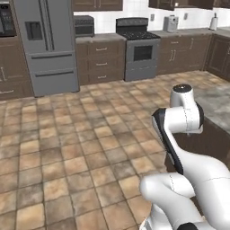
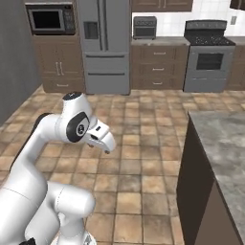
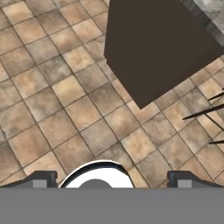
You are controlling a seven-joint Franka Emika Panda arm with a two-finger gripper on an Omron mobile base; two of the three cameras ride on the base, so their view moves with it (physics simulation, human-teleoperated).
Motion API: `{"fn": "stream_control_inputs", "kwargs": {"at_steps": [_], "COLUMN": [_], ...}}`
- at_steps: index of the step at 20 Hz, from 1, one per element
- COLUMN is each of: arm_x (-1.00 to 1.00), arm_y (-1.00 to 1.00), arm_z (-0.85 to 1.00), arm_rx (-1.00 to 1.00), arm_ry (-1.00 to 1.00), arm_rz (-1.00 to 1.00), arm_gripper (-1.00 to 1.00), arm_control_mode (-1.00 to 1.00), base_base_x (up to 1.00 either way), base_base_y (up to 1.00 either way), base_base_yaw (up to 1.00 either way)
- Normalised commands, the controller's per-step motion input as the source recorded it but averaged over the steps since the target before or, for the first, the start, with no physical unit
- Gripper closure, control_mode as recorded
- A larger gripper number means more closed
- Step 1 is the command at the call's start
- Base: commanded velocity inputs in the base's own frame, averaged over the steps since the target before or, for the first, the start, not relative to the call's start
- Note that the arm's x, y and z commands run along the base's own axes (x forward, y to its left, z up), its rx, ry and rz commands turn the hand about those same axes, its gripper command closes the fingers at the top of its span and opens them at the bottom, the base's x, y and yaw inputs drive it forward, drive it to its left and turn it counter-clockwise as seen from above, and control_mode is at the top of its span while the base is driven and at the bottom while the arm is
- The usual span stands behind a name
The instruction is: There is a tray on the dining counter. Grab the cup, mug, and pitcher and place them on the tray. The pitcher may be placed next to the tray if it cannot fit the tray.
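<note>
End effector point(image 3: 112, 178) is hanging wide open and empty over the tiled floor point(image 3: 65, 109) beside the table point(image 2: 225, 143) — tray, cup, mug, pitcher probably sitting further along — risking clipping the table's corner.

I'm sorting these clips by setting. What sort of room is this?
A home-style kitchen, rendered. A steel fridge stands among dark wood cabinets, a range with oven sits along the back wall, and a microwave is built in. A stone-topped dining counter stands on the tiled floor.
</note>
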Motion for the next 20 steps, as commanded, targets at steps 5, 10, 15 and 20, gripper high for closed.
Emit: {"fn": "stream_control_inputs", "kwargs": {"at_steps": [5,10,15,20], "arm_x": [0.0,0.0,0.0,0.0], "arm_y": [0.0,0.0,0.0,0.0], "arm_z": [0.0,0.0,0.0,0.0], "arm_rx": [0.0,0.0,0.0,0.0], "arm_ry": [0.0,0.0,0.0,0.0], "arm_rz": [0.0,0.0,0.0,0.0], "arm_gripper": [-1.0,-1.0,-1.0,-1.0], "arm_control_mode": [1.0,1.0,1.0,1.0], "base_base_x": [0.85,0.86,0.84,0.82], "base_base_y": [0.29,0.29,0.27,0.27], "base_base_yaw": [-0.04,-0.04,-0.06,-0.1]}}
